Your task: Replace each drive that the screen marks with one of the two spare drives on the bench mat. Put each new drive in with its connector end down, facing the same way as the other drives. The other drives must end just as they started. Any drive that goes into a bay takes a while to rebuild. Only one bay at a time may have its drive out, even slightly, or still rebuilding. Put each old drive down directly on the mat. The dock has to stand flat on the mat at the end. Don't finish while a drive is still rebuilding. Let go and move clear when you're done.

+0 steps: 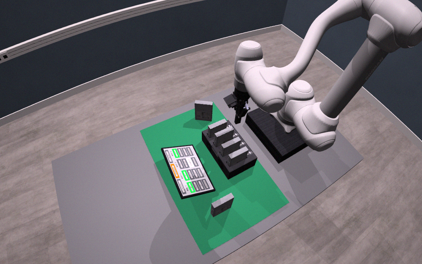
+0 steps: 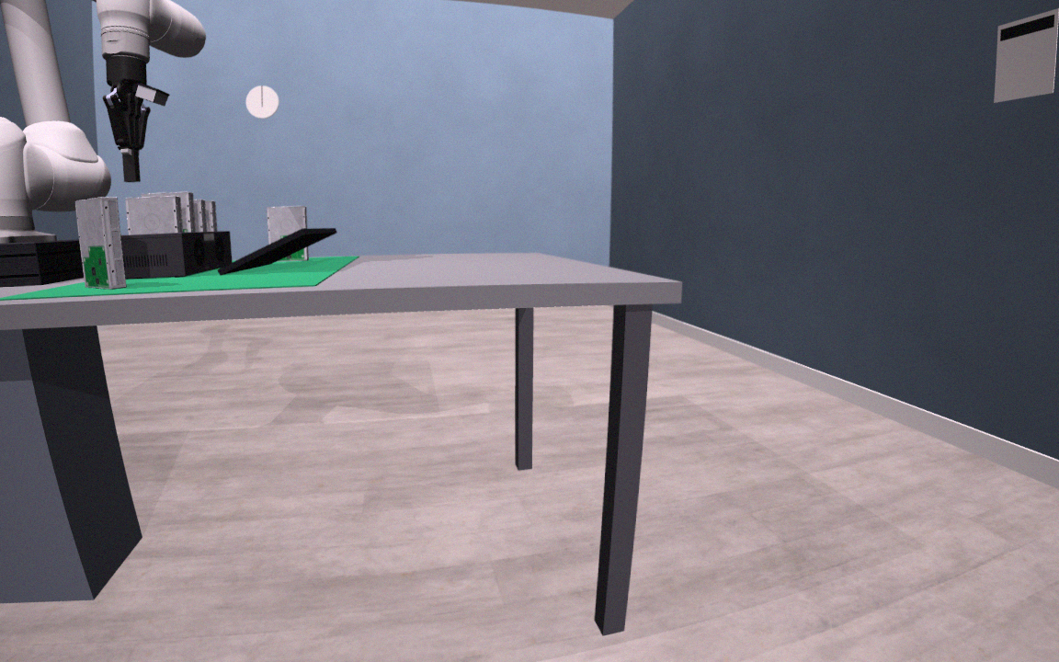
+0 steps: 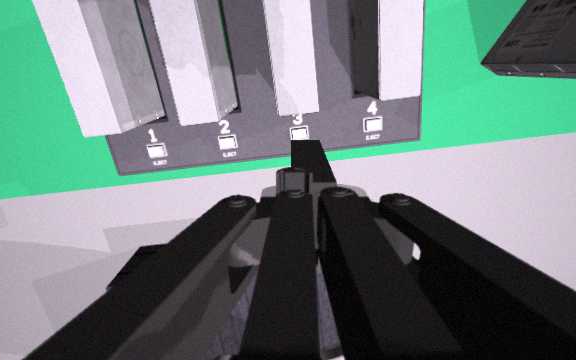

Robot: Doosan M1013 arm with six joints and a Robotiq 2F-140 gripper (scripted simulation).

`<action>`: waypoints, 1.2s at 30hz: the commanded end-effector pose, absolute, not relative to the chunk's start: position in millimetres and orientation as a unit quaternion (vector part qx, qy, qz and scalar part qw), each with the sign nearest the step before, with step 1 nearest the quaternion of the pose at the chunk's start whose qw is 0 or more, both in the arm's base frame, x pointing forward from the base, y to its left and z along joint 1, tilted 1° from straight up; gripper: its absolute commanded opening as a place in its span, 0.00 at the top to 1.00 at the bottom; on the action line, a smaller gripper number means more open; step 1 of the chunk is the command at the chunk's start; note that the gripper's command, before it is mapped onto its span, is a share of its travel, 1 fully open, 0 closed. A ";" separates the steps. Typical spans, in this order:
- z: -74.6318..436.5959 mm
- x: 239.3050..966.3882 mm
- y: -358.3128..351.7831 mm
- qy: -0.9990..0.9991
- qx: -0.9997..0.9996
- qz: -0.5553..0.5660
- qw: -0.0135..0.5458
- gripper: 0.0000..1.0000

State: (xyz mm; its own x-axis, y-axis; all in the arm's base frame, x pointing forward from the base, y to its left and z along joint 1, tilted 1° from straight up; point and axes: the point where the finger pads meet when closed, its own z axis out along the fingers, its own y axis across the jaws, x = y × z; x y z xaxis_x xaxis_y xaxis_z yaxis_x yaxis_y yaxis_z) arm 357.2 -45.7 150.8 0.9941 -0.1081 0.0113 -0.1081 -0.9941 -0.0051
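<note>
- My claw [image 1: 237, 120] [image 2: 130, 174] [image 3: 304, 163] is closed up narrow with nothing in it, raised beside the dock [image 1: 243, 168] [image 2: 161, 256] [image 3: 249, 90]. Lowered as it is, it could catch the wrong eject button; the bay-3 button [image 1: 235, 135] [image 3: 299, 133] sits close to its neighbours.
- All four bays hold drives, so neither spare is in. If I opened wide over the bay-3 drive [image 1: 224, 135] [image 3: 293, 60], the narrow gaps could make me nudge another one out.
- A sloppy pull could tip the dock; moving on early could catch a bay rebuilding.
- From the top I get the screen [image 1: 188, 170] [image 2: 278, 251], with one orange block, its lettering too small for me; the exterior gives only its dark back.
- The wrist view gives me the bay numbers, and the far spare [image 1: 203, 111] [image 2: 286, 223] [image 3: 548, 37], but misses the near spare [image 1: 222, 205] [image 2: 97, 246].
- The exterior alone suggests one docked drive stands proud.
</note>
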 end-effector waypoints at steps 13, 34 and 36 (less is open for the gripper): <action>152.3 416.2 -46.0 0.436 -0.900 -0.006 0.016 0.90; 151.6 430.2 -45.7 0.699 -0.715 -0.004 0.005 0.11; 151.6 430.2 -45.7 0.699 -0.715 -0.004 0.005 0.11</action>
